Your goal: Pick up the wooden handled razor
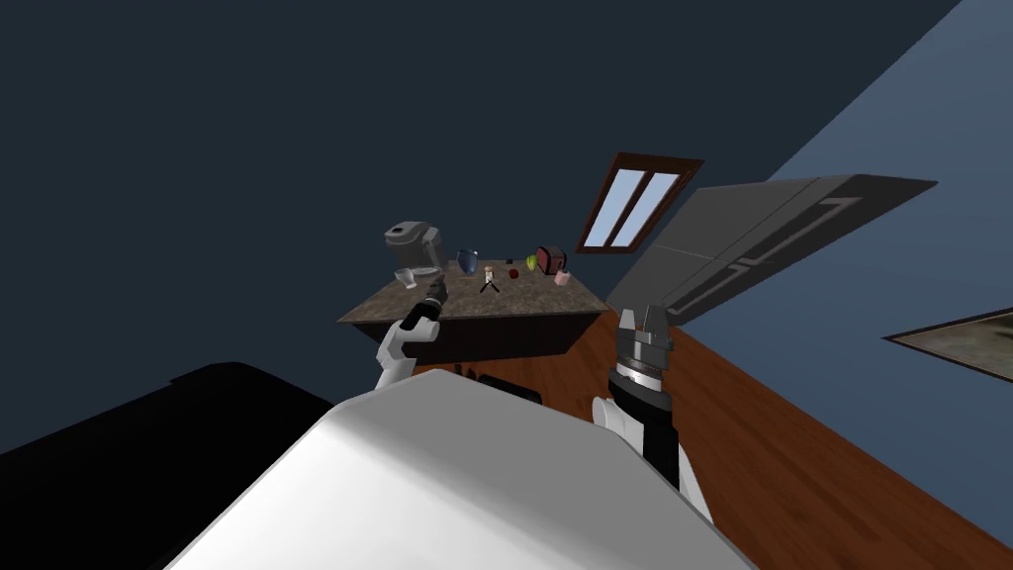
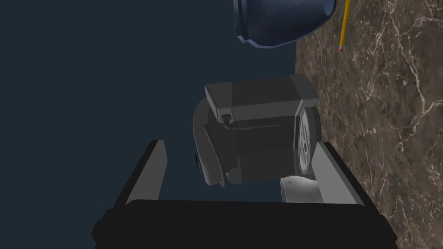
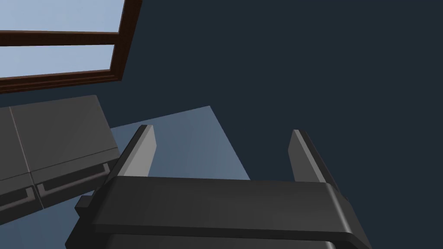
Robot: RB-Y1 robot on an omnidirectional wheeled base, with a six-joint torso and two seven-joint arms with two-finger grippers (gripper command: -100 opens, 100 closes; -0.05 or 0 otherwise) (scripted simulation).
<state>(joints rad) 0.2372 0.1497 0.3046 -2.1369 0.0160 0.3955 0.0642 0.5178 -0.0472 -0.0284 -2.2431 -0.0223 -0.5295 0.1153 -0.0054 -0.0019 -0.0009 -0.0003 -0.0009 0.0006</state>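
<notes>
Head view: razor [image 1: 489, 278] sits on the tabletop [image 1: 514, 302], roughly mid-surface. It is small, pale on top and dark below, and I can't make out more detail. It is free, with no claw touching it.

Left claw [image 1: 436, 288] hangs over the near-left part of the tabletop, and the razor is at its 3 o'clock, near but apart. In the left wrist view the left claw [image 2: 240, 146] has its fingers [image 2: 152, 170] spread, with nothing between them. Beyond them is the grey coffee maker [image 2: 255, 125]. A white cup [image 2: 297, 188] is just beside one finger.

In the head view the coffee maker [image 1: 414, 243] is at 11 o'clock from the left claw and the white cup at 9 o'clock. The blue mug [image 1: 468, 260] is at 1 o'clock, also seen in the wrist view [image 2: 281, 19]. A yellow pencil [image 2: 343, 26] lies on the brown marbled tabletop [image 2: 389, 112] next to the mug.

From the razor, a small red item [image 1: 513, 273] is at 3 o'clock. The red toaster [image 1: 550, 259] is at 2 o'clock and the pink cup [image 1: 562, 278] at 3 o'clock, further out.

Right claw [image 1: 642, 315] is off the tabletop, at 4 o'clock from its near-right corner and raised over the wood floor [image 1: 791, 445]. In the right wrist view the right claw [image 3: 223, 131] has its fingers spread and holds nothing.
</notes>
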